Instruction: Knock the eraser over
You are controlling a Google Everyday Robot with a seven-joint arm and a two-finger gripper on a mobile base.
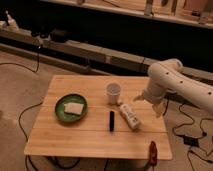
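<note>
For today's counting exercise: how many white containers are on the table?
2. One white cup stands upright at centre; one white bottle lies just right of it. The gripper hangs above the right edge of the table. None seem hidden.

— What's on the counter (60, 140)?
— At the left there's a plate (58, 111) with a sponge (74, 108) on it. Near the middle, toward the back, is a cup (113, 93). The eraser (111, 120) is just in front of the cup, and a bottle (129, 116) lies just right of the eraser.
— And the gripper (146, 97)?
— It's over the counter's right side, right of the cup and behind the bottle. Its arm (175, 82) reaches in from the right. A small tool (152, 152) is at the front right edge.
</note>
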